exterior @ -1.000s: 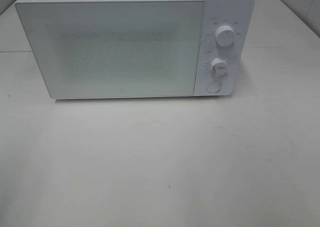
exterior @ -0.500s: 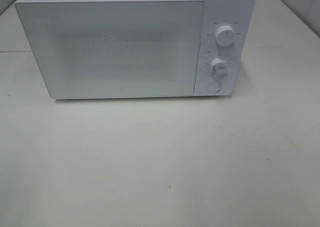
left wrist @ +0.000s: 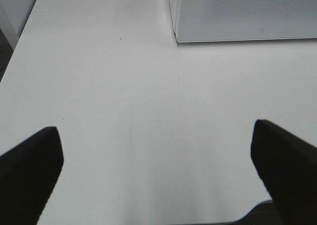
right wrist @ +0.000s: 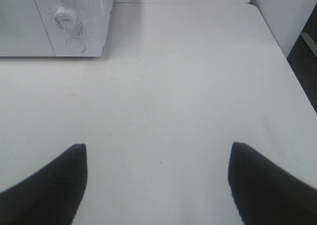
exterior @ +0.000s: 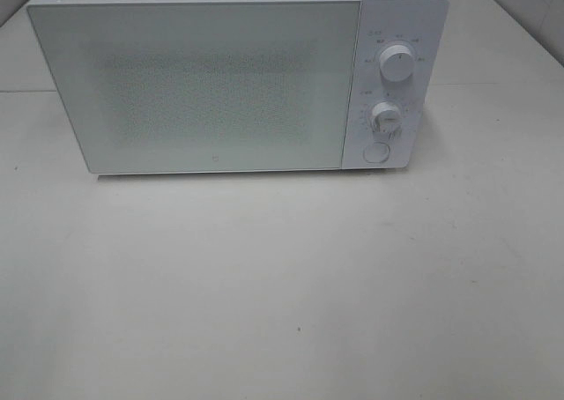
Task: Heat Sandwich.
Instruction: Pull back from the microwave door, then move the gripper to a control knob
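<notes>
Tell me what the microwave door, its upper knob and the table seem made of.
Door: likely glass or glossy plastic over a perforated metal screen; fine dotted mesh shows through the smooth white pane.
Upper knob: probably moulded white plastic, smooth with a soft sheen.
Table: looks like matte white laminate or painted board; flat, faintly scuffed, no grain.

A: What stands on the tabletop [exterior: 282, 294]?

B: A white microwave [exterior: 238, 78], set toward the back. Its door [exterior: 176, 100] is shut, and the window is speckled with fine dots.

A: And the controls?

B: They're on the panel right of the door: an upper knob [exterior: 398, 63], a lower knob [exterior: 385, 115] beneath it, and a round button [exterior: 376, 152] lowest. The tabletop is pale, with faint scuffs.
</notes>
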`<state>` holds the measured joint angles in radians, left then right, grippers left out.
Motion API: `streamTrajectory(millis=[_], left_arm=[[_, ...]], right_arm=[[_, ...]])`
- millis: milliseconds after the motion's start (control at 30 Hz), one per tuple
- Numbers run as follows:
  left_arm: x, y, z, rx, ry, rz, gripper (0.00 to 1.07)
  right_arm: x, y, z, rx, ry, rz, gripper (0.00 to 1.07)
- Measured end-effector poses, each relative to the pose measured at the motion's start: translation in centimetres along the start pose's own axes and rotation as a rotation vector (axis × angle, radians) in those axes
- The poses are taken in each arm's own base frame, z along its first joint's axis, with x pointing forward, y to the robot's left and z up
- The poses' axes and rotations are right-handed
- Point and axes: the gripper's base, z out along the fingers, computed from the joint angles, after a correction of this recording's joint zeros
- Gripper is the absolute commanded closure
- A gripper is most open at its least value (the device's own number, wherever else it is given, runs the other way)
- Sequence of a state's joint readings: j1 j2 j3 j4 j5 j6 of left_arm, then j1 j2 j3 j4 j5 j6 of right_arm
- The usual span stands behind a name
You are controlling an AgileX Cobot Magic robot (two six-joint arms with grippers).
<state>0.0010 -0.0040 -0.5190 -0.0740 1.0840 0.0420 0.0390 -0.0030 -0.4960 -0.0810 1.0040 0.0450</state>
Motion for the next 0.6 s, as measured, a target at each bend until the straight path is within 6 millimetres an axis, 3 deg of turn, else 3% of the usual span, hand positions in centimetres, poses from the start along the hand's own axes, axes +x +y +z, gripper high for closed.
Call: streamTrajectory(millis=[600], left_arm=[[0.0,0.0,0.0,0.0,0.0,0.0,0.09]], right_arm=[[0.0,0.0,0.0,0.0,0.0,0.0,0.32]])
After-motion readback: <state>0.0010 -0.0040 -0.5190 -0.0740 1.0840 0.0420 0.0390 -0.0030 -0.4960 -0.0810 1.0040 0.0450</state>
